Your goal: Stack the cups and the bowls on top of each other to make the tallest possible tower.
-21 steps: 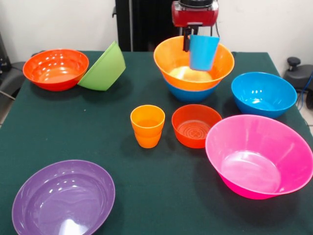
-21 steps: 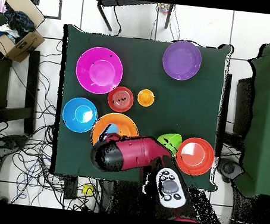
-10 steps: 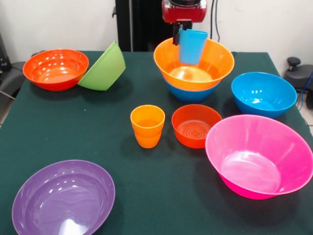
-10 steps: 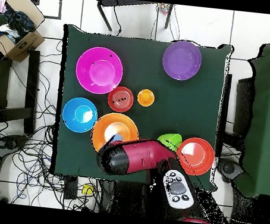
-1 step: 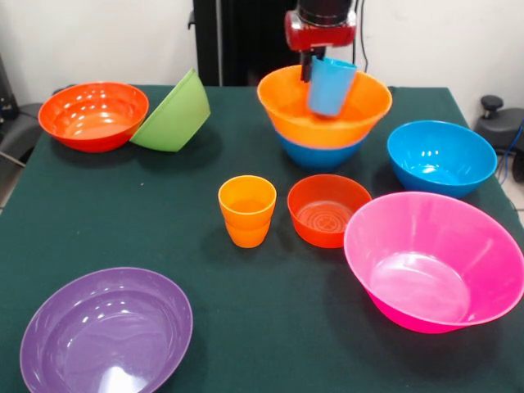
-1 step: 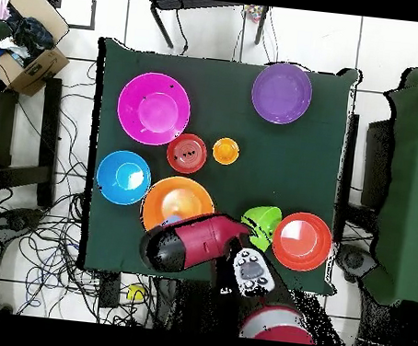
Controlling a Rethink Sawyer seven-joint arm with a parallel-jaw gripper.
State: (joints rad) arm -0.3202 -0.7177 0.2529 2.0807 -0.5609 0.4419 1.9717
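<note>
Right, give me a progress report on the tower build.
Done: the orange bowl sits nested in a blue bowl, the only stack so far. In hand: the gripper holds the light blue cup tilted over the orange bowl. Left: the orange cup, small red-orange bowl, pink bowl, other blue bowl, purple bowl, lime green bowl and big red-orange bowl.

A robotics lab — the green-clothed table (image 6: 253, 139) stands on a pale tiled floor (image 6: 46, 265) strewn with loose cables (image 6: 36, 227). A cardboard box (image 6: 28, 36) of odds and ends sits beside it, with a red robot arm (image 6: 196, 244) mounted at 1 edge.
</note>
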